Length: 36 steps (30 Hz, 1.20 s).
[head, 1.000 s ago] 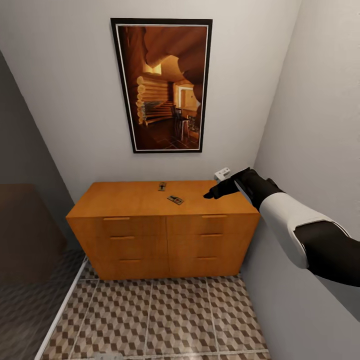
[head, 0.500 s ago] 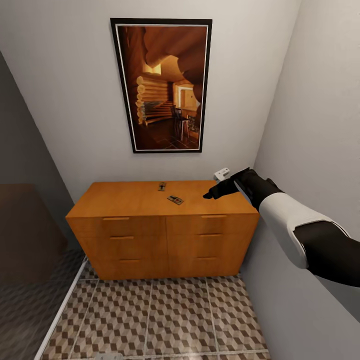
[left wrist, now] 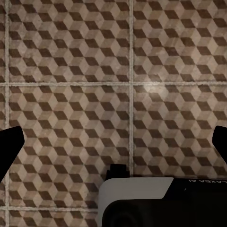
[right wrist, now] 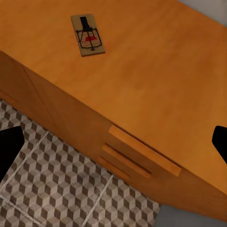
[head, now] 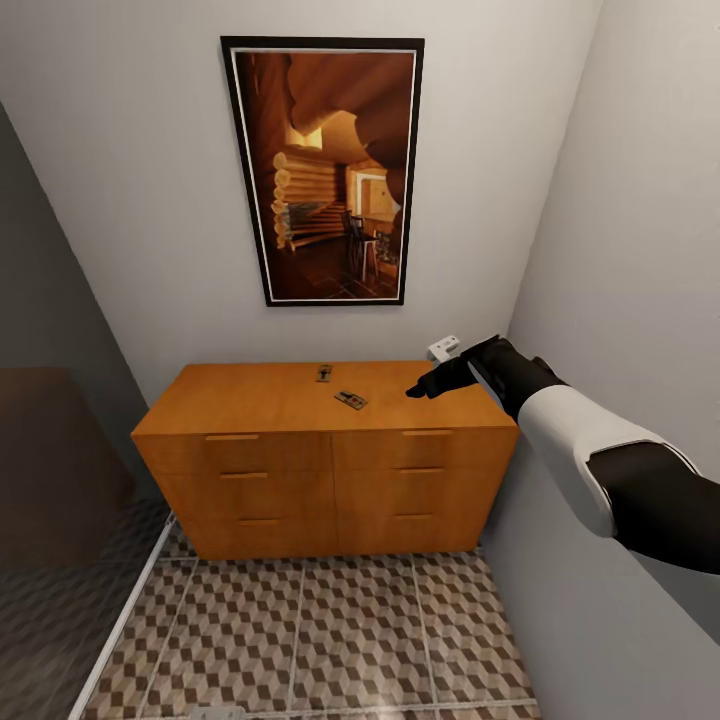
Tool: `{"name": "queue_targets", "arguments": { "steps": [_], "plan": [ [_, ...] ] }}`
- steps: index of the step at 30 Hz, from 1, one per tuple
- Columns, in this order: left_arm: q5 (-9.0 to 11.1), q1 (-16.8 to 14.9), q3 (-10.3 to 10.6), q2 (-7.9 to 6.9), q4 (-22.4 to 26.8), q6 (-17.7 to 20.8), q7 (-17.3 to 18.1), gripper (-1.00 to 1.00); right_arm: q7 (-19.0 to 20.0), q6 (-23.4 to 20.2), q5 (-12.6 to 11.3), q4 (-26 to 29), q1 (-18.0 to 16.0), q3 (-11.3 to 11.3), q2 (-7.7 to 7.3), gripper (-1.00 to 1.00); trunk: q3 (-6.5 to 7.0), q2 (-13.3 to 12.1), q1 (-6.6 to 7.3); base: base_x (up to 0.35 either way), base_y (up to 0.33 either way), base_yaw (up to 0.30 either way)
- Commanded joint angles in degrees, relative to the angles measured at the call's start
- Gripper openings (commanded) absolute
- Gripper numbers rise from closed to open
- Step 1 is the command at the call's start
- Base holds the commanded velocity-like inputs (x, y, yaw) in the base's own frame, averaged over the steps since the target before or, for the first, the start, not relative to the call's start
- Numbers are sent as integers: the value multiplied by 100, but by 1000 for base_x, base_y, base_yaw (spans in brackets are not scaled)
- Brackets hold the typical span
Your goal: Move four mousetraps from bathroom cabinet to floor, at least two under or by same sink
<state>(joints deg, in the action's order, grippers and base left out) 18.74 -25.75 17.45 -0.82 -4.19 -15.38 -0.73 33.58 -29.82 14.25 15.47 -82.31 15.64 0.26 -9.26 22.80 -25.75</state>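
Note:
The orange-brown cabinet stands against the back wall, its drawers closed. Two mousetraps lie on its flat top, one near the back and one a little nearer the front. My right gripper hovers over the right part of the top, to the right of both traps, open and holding nothing. The right wrist view shows one mousetrap on the cabinet top, with the black fingertips spread wide. My left gripper is open above the cube-patterned bathroom floor. The bathroom sink is out of view.
A framed picture hangs above the cabinet. A grey wall runs close along the right of the cabinet and my right arm. A pale strip separates the patterned floor from a darker area on the left.

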Motion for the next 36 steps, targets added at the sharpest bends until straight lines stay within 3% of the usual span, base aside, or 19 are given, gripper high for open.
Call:
{"name": "queue_targets", "arguments": {
  "steps": [1,17,36],
  "plan": [
    [26,-9,48,3,-21,-36,-7,100,38,-15,60,8,-4,-8,1,100,-12,12,-3,0,0,0],
    [25,-9,48,0,-21,-36,-7,100,43,-15,60,2,-4,-9,1,100,-35,12,-3,0,0,11],
    [26,-9,48,-5,-21,-36,-8,100,35,1,60,-43,-4,-9,1,100,-159,12,-3,0,0,159]
  ]
}}
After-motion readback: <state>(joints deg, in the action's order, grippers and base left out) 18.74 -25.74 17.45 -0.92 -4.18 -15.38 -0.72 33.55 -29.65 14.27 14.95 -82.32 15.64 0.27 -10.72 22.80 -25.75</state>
